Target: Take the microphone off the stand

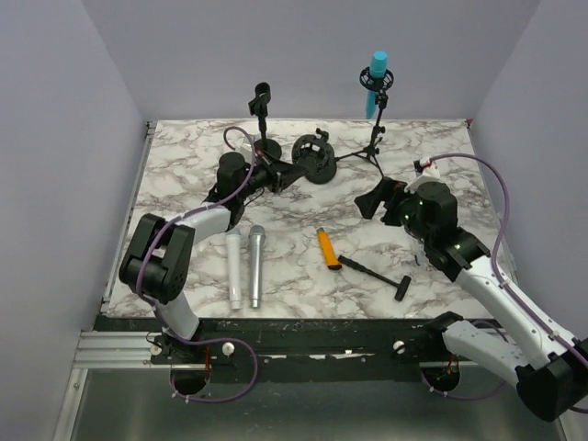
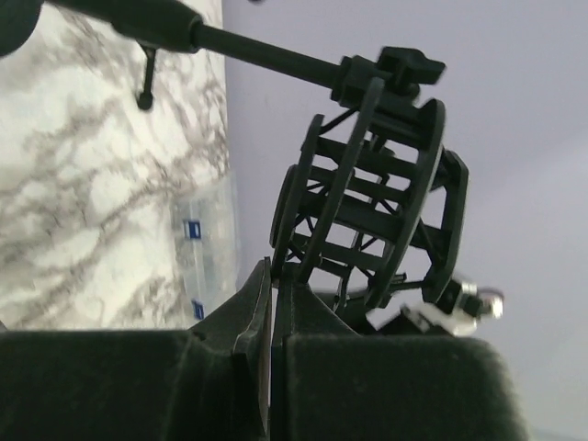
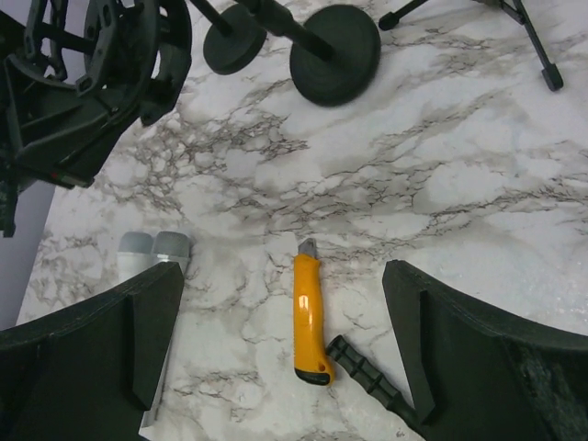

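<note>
On marble counter [image 1: 303,266]: blue microphone [image 1: 376,76] sitting upright in tripod stand [image 1: 371,138]; left claw [image 1: 272,175] pinching together, possibly touching shock mount [image 2: 372,197]; right claw [image 1: 379,199] gaping apart, holding nothing.

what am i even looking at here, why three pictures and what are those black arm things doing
These are two robot arms bolted to the near edge of a marble table. The wide picture looks down from above; the other two come from a camera on each wrist.

The left gripper is shut beside an empty black shock mount; whether it pinches anything is unclear. The right gripper is open, hovering and holding nothing.

On the table lie two grey microphones, an orange utility knife and a black mallet. At the back, a blue microphone sits on a tripod stand.
</note>
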Robot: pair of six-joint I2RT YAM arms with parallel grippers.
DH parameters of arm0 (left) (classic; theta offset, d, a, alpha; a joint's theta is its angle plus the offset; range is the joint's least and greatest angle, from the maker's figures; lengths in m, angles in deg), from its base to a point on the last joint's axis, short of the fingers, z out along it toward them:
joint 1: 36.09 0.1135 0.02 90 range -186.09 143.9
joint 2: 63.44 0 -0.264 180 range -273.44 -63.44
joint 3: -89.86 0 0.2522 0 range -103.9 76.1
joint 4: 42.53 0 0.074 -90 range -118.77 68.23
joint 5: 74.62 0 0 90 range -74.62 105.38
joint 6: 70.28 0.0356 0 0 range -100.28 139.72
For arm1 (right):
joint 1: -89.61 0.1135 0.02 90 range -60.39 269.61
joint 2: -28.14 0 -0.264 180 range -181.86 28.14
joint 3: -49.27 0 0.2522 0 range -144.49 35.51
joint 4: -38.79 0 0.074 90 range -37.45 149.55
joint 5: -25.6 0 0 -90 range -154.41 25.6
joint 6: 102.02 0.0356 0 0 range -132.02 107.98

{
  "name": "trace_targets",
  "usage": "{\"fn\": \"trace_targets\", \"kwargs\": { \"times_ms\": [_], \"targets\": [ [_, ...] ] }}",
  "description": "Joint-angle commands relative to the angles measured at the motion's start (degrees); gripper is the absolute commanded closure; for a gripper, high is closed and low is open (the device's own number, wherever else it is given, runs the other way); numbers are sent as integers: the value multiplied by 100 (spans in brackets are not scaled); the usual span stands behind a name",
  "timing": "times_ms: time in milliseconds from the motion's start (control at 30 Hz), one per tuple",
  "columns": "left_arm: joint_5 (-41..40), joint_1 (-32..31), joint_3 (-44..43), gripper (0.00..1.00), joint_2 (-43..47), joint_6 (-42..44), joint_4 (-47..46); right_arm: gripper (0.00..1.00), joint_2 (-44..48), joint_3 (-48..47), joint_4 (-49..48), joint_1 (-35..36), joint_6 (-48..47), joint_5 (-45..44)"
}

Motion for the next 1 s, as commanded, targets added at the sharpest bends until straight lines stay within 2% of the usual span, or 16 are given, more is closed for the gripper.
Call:
{"fn": "trace_targets", "kwargs": {
  "times_ms": [0,133,267,433,600,733,867,967],
  "targets": [
    [810,11,400,100,764,618,779,0,-567,-424,-370,-8,-126,412],
    [908,110,761,100,923,601,974,0,-1136,-772,-424,-7,-6,867],
    [1091,137,881,91,898,440,839,0,-1620,-1111,-594,-15,110,1230],
    [1057,155,893,70,1000,437,782,0,-2132,-1815,-543,-24,145,1394],
    [1132,206,694,69,1023,449,738,0,-2555,-2413,-430,-85,81,1418],
    [1118,242,432,58,1045,532,937,0,-2851,-2716,-423,-189,133,1535],
    [1162,330,456,54,894,216,358,0,-3242,-3129,-423,-399,317,1922],
    [1265,390,335,49,758,282,384,0,-3570,-3366,-592,-514,397,2131]
  ]
}}
